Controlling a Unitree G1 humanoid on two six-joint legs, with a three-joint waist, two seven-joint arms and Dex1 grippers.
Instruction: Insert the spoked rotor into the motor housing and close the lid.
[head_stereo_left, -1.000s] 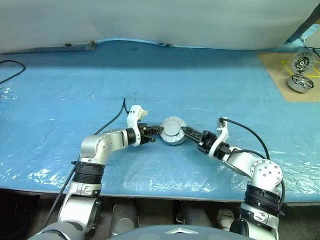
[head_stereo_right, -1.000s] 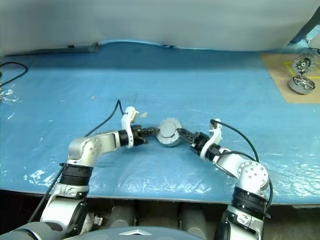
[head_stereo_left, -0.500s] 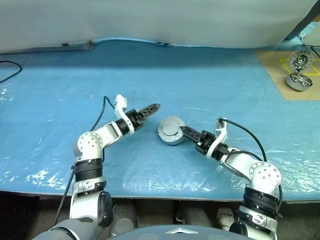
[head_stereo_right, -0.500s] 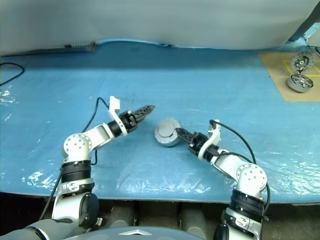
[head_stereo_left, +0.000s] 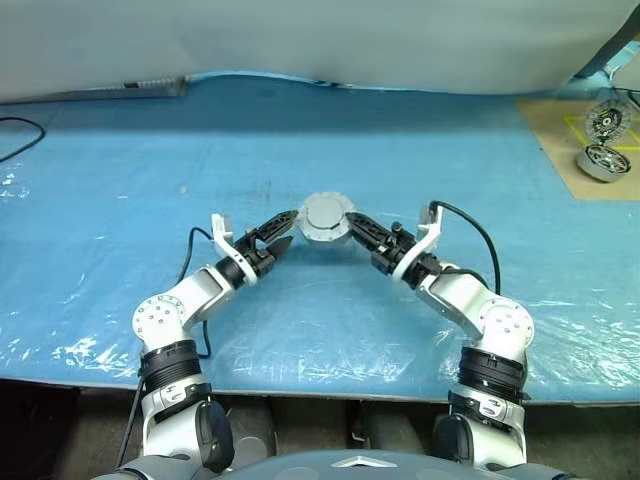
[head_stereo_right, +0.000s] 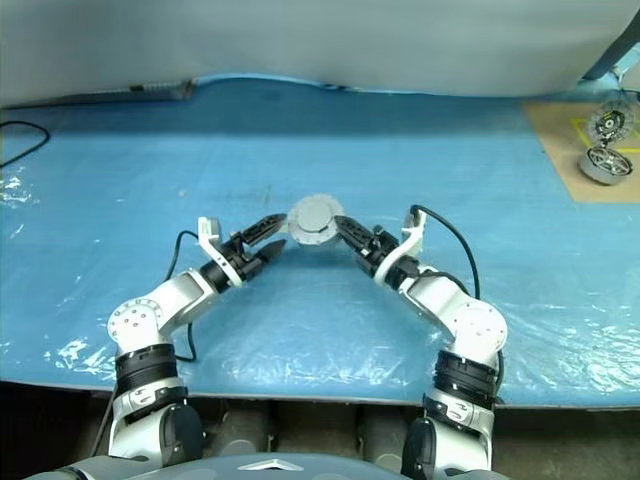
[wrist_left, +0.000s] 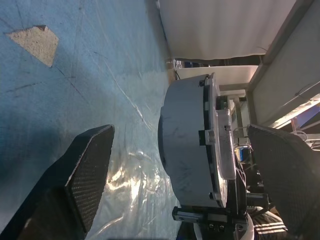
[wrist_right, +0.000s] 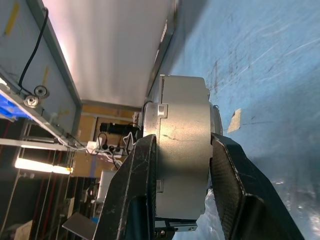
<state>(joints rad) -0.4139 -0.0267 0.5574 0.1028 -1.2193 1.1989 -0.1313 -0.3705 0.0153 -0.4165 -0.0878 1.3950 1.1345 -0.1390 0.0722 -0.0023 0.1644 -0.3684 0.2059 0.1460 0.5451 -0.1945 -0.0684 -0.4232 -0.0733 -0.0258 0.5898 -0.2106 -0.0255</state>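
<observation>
- The counter (head_stereo_left: 120, 150) is covered in a blue plastic sheet, with a tan board (head_stereo_left: 560, 140) off at the far right corner.
- The motor housing (head_stereo_left: 325, 217) with the lid (wrist_left: 223, 145) shut on it sits mid-counter, held up level between the two arms.
- Right gripper (head_stereo_left: 352, 223): jaws clamped on the housing's flat faces, pretty clear from the wrist cam.
- Left gripper (head_stereo_left: 280, 232): jaws spread wide, just beside the housing, not touching.
- Two shiny spoked units (head_stereo_left: 601, 160) sit on the board, well away.

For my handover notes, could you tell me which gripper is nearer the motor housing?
Right. The right gripper is clamped on the motor housing; the left gripper is open beside it, not touching.
</observation>
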